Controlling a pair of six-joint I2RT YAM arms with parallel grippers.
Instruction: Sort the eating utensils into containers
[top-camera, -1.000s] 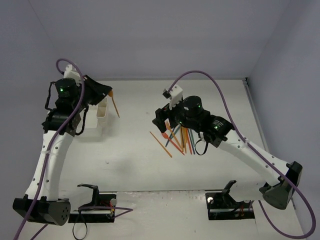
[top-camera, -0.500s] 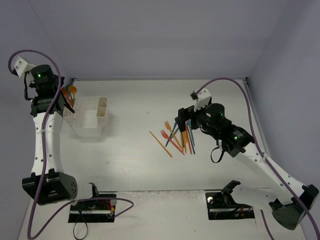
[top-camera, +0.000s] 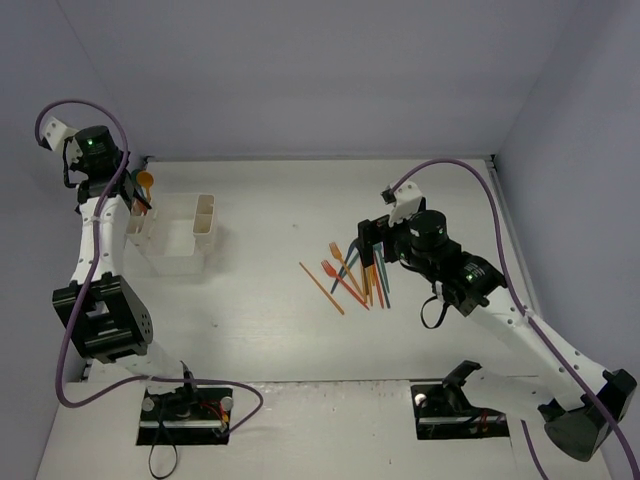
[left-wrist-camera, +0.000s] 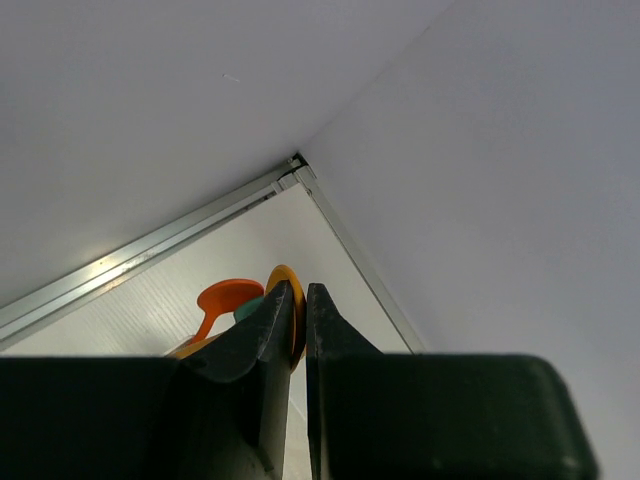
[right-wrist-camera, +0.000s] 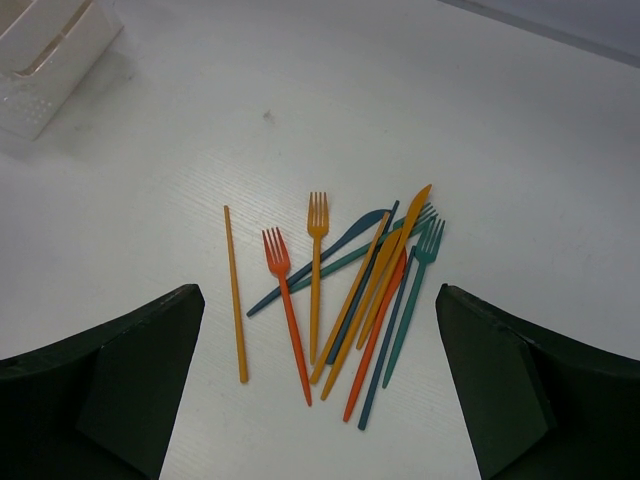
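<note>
The eating utensils (right-wrist-camera: 345, 290) lie in a loose pile on the white table: orange, yellow and teal forks, a blue knife and thin sticks (top-camera: 355, 275). One orange stick (right-wrist-camera: 234, 295) lies apart on the left. My right gripper (right-wrist-camera: 315, 300) hovers above the pile, open wide, touching none of them (top-camera: 370, 238). The white containers (top-camera: 178, 238) stand at the back left. An orange spoon (top-camera: 145, 181) sticks up from the leftmost bin. My left gripper (left-wrist-camera: 300, 288) is up beside those spoons (left-wrist-camera: 228, 297) in the corner, nearly shut, with something orange between its jaws.
Grey walls close the table at the back and sides, and the left gripper is close to the back left corner (left-wrist-camera: 296, 160). A corner of the containers (right-wrist-camera: 45, 60) shows at the top left of the right wrist view. Purple cables (top-camera: 450, 170) arc over both arms.
The left arm swung from over the containers, where an orange stick showed at its tip, to the back left corner. The right gripper drew back right of the pile and opened wider.
</note>
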